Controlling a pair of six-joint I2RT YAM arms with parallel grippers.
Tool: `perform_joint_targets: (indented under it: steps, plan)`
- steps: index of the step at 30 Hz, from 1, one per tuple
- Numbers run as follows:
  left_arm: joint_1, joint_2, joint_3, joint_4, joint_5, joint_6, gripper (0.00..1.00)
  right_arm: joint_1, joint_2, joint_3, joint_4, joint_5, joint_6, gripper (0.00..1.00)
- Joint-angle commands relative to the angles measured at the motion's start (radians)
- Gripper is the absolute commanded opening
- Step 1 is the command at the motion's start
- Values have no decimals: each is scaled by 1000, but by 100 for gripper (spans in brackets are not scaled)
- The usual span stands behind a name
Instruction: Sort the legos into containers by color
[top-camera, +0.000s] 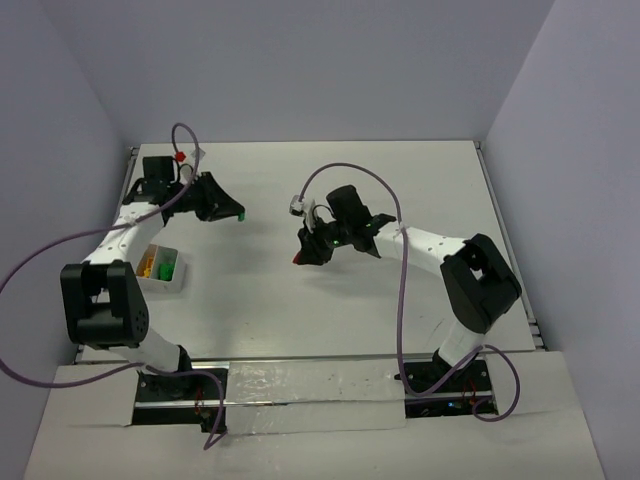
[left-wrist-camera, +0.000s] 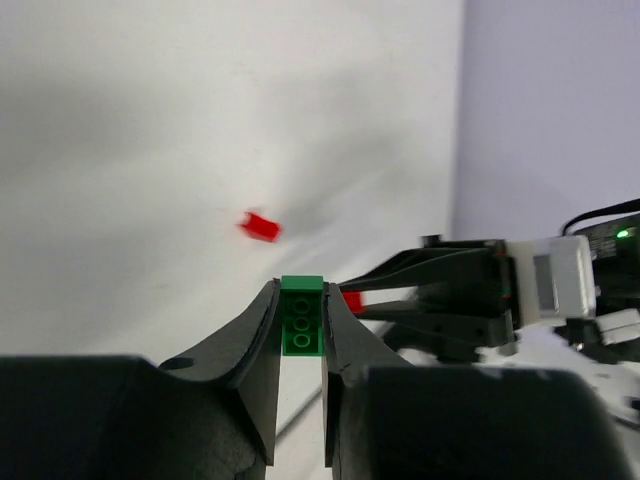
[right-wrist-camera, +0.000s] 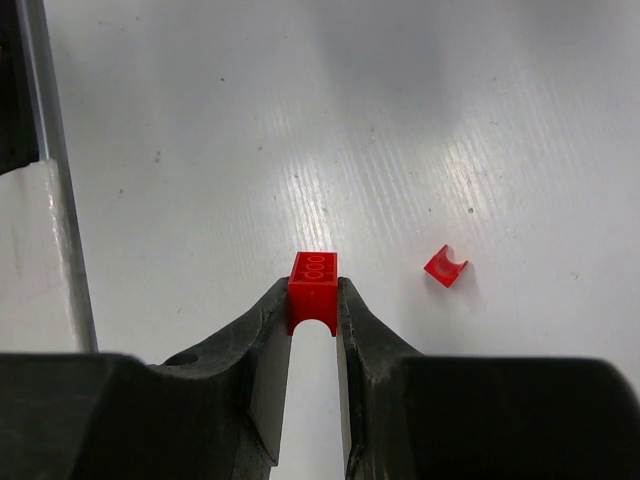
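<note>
Right wrist view: red brick (right-wrist-camera: 313, 282) clamped between the fingers of the right gripper (right-wrist-camera: 314, 312), over the white table (right-wrist-camera: 200, 150)
Loose red piece (right-wrist-camera: 446, 266): lying on the table, near the held brick
Left wrist view: green brick (left-wrist-camera: 302, 320) pinched in the left gripper (left-wrist-camera: 301, 300)
Top view: white container (top-camera: 165, 287) beside the left arm holds yellow-orange and green legos (top-camera: 158, 264)
</note>
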Motion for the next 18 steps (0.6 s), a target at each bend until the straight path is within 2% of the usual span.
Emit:
perform_joint_targets:
  steps: [1,3,4,5,8,14,18]
  plan:
    - [12,-97,140,-319,-222,392,0,8,-52,-14,17,41,-16,0]
    - [12,-143,144,-424,-351,499,0,8,-60,-12,12,62,-17,0]
    - [12,-183,128,-452,-491,565,0,8,-65,-14,10,73,-20,0]
    - [12,-213,112,-459,-508,618,0,8,-67,-15,9,79,-21,0]
    - [12,-312,45,-464,-755,732,0,5,-68,-7,-5,86,-26,0]
    - [12,-438,-70,-478,-907,834,0,2,-52,17,-20,86,-18,0]
    - [12,-461,-136,-466,-975,908,0,1,-43,32,-25,81,-10,0]
